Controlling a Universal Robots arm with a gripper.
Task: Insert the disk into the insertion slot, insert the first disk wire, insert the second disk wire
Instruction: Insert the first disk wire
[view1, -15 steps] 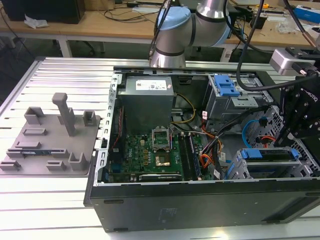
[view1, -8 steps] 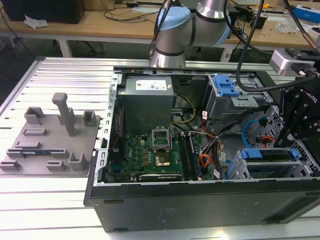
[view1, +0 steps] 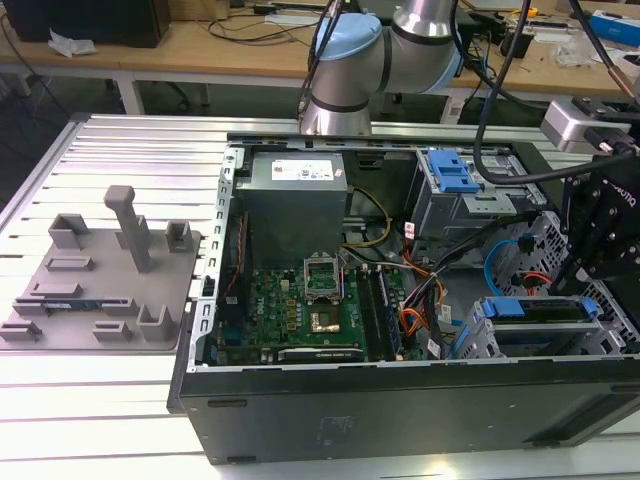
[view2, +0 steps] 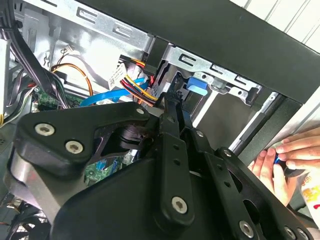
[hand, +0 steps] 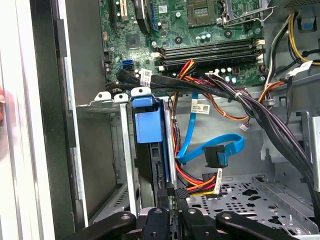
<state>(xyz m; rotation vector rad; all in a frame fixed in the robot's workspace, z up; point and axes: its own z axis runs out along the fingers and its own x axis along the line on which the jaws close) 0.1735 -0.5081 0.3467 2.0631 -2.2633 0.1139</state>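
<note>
The disk (hand: 150, 172) stands on edge in the insertion slot (hand: 125, 150), and its blue carrier tab (hand: 148, 125) sticks out. In the exterior view the disk (view1: 530, 322) sits in that grey cage (view1: 478, 335) at the case's right. My gripper (hand: 171, 194) hangs right at the disk's end. Its fingers look shut on the black plug of the first disk wire (hand: 197, 186), a red, orange and yellow bundle. The second wrist view shows the gripper (view2: 170, 97) beside the blue tab (view2: 197, 85). The second disk wire (hand: 216, 155), light blue with a dark plug, hangs loose beside it.
A person's hand (view2: 282, 160) holds something small outside the case wall. A thick bundle of black cables (hand: 250, 107) crosses above the cage. The taller bay with a blue latch (view1: 452, 175), the motherboard (view1: 300, 300) and a grey fixture plate (view1: 100, 270) lie further off.
</note>
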